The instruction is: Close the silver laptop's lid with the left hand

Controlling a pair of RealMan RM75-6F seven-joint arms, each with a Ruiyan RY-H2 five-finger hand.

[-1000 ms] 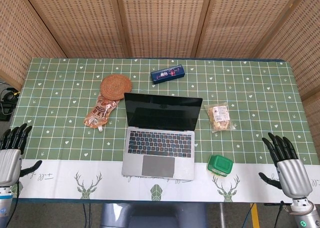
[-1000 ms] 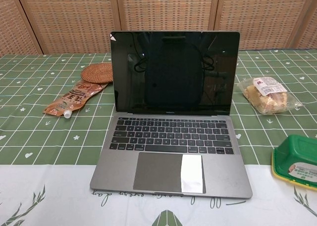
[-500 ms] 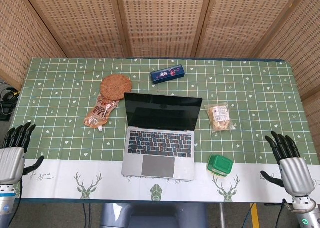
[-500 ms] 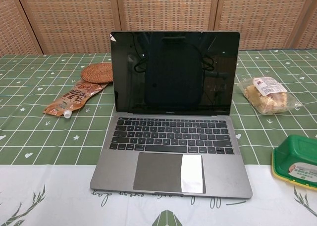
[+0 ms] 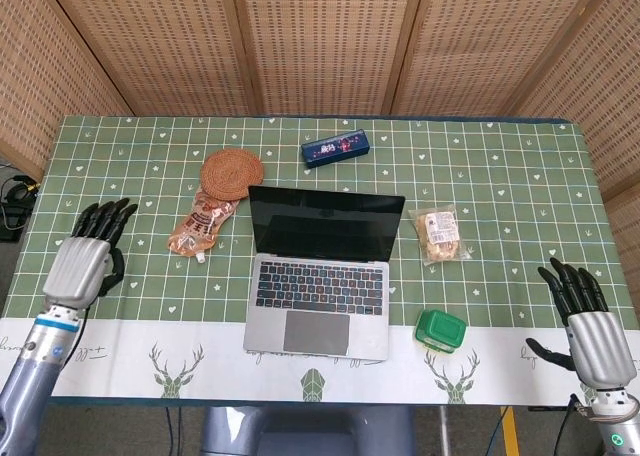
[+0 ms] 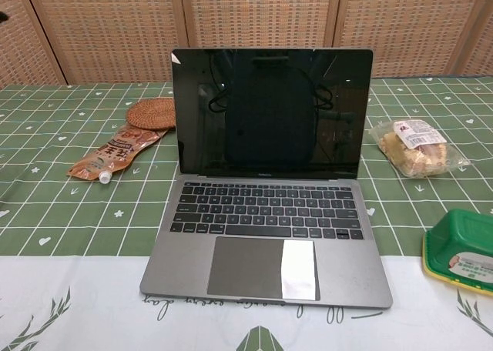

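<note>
The silver laptop [image 5: 318, 281] [image 6: 266, 212] stands open in the middle of the table, its dark screen upright and facing me. My left hand [image 5: 88, 256] hovers over the table's left side, well left of the laptop, fingers spread and holding nothing. My right hand [image 5: 588, 321] hangs off the table's front right corner, fingers apart and empty. Only a dark fingertip of my left hand shows in the chest view, at its upper left edge.
A woven coaster [image 5: 232, 172] and an orange snack pouch [image 5: 201, 226] lie left of the screen. A blue box [image 5: 335, 148] sits behind the laptop. A bagged snack [image 5: 440, 233] lies to its right, and a green container [image 5: 441, 330] rests at the front right.
My left hand has risen from the front left corner and moved forward and right over the table. The right hand has barely moved. The laptop has not moved.
</note>
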